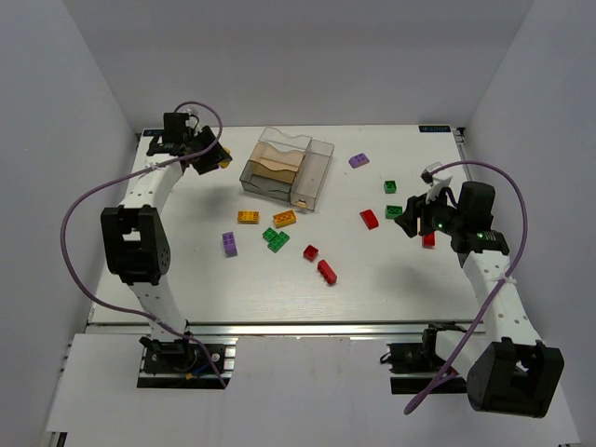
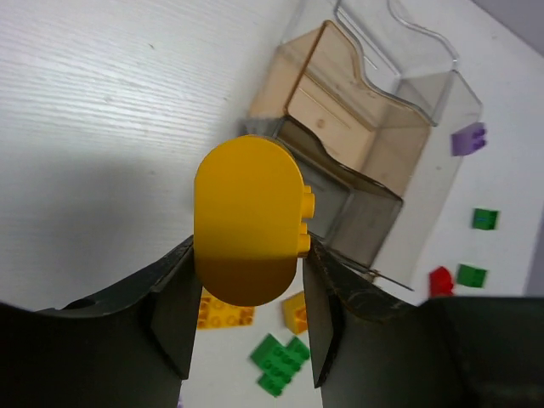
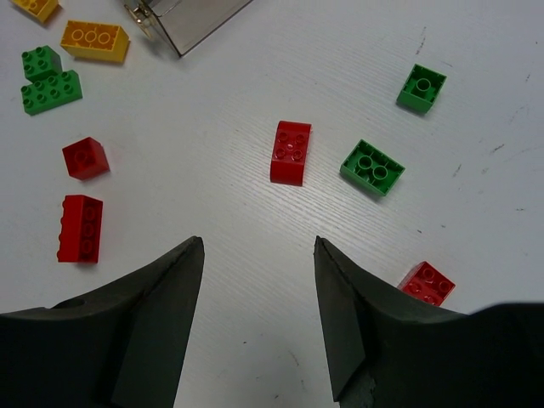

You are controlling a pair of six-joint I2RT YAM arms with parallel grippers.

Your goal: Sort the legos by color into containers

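Clamping a yellow lego (image 2: 248, 212) is the left end effector (image 2: 248, 255); right end effector (image 3: 257, 245) apart.

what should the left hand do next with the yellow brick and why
Probably swing the left hand toward the box until the yellow brick hangs over a compartment. It is shut on the brick but sits left of the box in the top view, not above it.
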